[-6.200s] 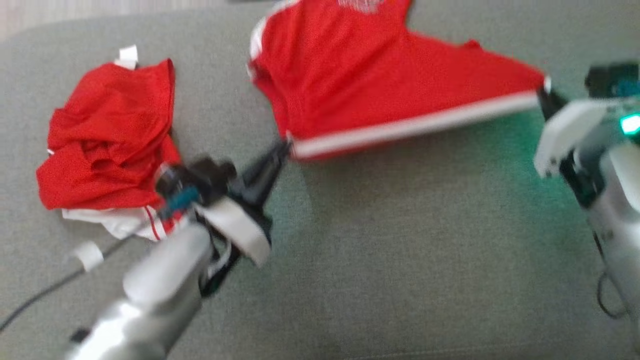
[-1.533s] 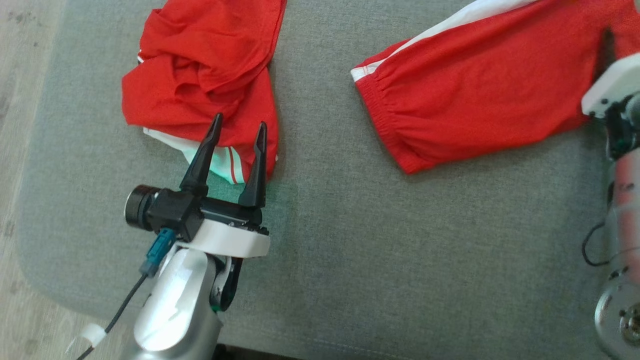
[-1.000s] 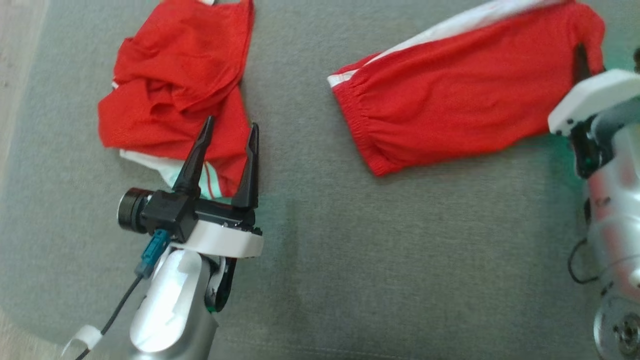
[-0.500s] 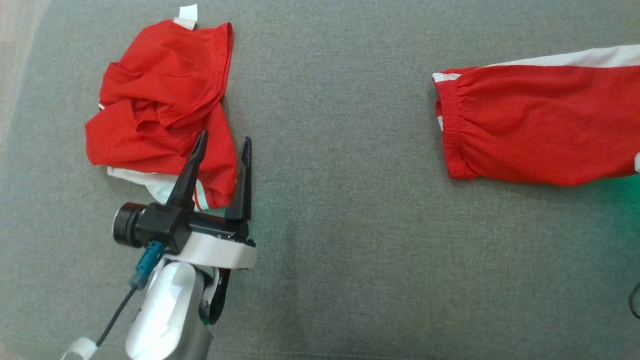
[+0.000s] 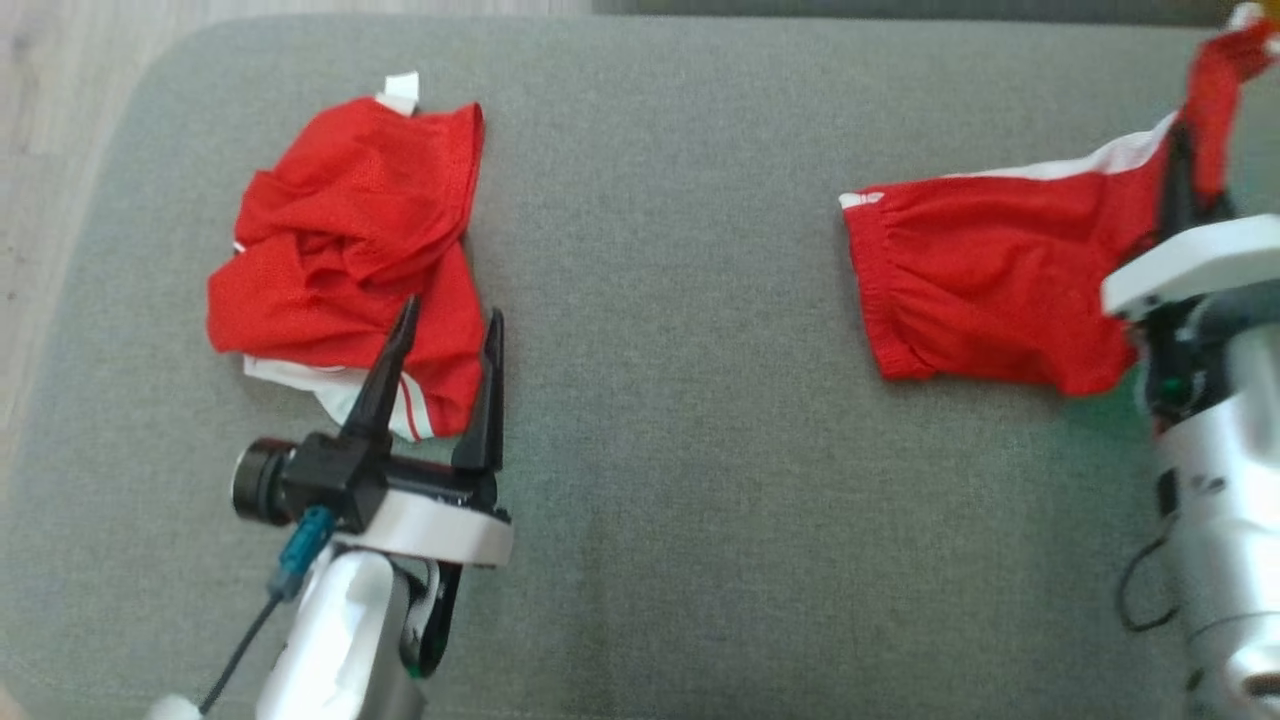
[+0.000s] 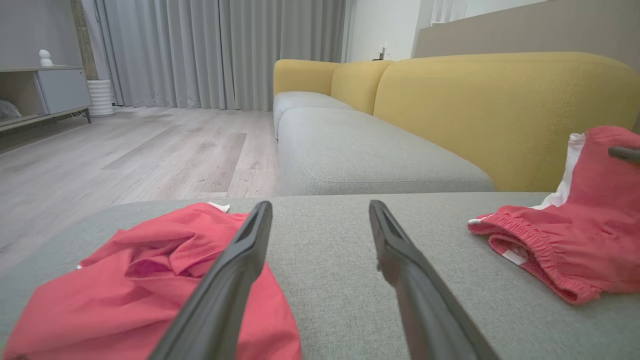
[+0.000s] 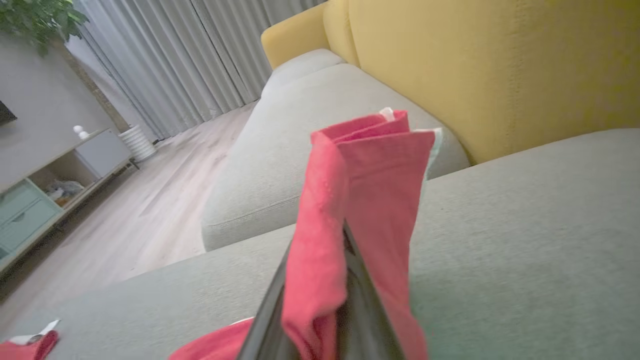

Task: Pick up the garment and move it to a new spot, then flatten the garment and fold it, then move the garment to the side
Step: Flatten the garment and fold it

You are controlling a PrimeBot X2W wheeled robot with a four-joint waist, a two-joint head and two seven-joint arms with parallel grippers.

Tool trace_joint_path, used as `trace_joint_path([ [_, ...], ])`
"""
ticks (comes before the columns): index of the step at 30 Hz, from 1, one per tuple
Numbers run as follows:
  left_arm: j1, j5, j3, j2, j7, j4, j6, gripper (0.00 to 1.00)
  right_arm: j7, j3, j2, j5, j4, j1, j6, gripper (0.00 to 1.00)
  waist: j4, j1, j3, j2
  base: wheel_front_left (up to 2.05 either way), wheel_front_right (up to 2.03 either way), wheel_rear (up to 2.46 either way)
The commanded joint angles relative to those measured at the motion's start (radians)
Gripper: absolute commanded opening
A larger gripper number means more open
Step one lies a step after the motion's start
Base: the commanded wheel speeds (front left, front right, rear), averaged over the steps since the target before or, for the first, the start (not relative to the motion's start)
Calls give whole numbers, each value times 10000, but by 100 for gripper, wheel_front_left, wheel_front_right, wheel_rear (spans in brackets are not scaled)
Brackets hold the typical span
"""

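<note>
Nearest, at the left, the left hand (image 5: 452, 310) is spread wide and grips nothing. Its two dark fingers point away over the grey seat cushion (image 5: 700, 450). In the head view the fingertips overlap the near right edge of a crumpled red garment (image 5: 340, 250); whether they touch the cloth cannot be told. In the left wrist view the same hand (image 6: 320, 205) shows bare cushion between its fingers, with the crumpled heap (image 6: 150, 280) to the left of them.

That heap lies on the left part of the cushion, with white cloth showing at its near edge and a white tag at its far edge.

Well apart from it, on the right part of the cushion, lie the red shorts (image 5: 980, 290). The gathered waistband end faces left and rests on the cushion, and a white stripe runs along the far edge. The right hand (image 5: 1182, 160) is pressed together on the shorts' right end, which is lifted. In the right wrist view the red cloth (image 7: 370, 200) stands up over the pinching fingers.

Beyond are a second grey seat (image 6: 350, 150), a yellow backrest (image 6: 500, 110), a wooden floor (image 6: 125, 150) and grey curtains (image 6: 225, 50).
</note>
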Motion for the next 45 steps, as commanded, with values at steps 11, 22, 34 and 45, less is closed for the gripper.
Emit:
trace_joint_path([
  [11, 401, 15, 466, 56, -51, -46, 108, 100, 246, 2719, 1072, 1367, -1260, 754, -7, 0, 384, 1, -646, 0, 0, 0, 0],
  [22, 408, -27, 430, 54, -51, 37, 142, 100, 53, 5296, 907, 18, 414, 1317, -7, 100, 513, 1, -845, 0, 0, 0, 0],
  [34, 480, 9, 599, 77, -51, -158, 232, 100, -1660, 3944, 1068, -945, -17, 1749, -7, 100, -507, 1, -1208, 0, 0, 0, 0],
  [45, 643, 64, 685, 76, -51, -357, 208, 100, -1675, 1569, 1385, -2357, -4012, 4291, -7, 100, -1152, 1, -1018, 0, 0, 0, 0],
])
